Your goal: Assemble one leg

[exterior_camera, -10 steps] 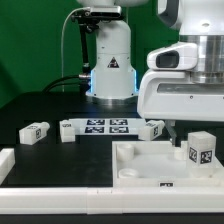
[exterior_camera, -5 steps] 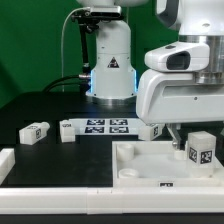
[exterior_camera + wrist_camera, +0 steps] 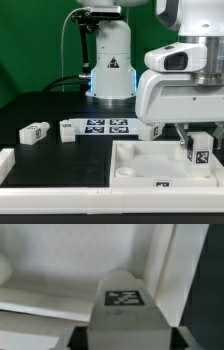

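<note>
A robot gripper (image 3: 199,141) stands over the near right corner of a large white rimmed panel (image 3: 135,170), its jaws apparently closed on a small white tagged leg (image 3: 200,152) held upright there, probably so the leg can seat into the panel's corner.

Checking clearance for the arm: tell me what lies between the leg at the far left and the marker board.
In the exterior view, one more small tagged leg sits between the far-left leg and the marker board, close by the board's end.
</note>
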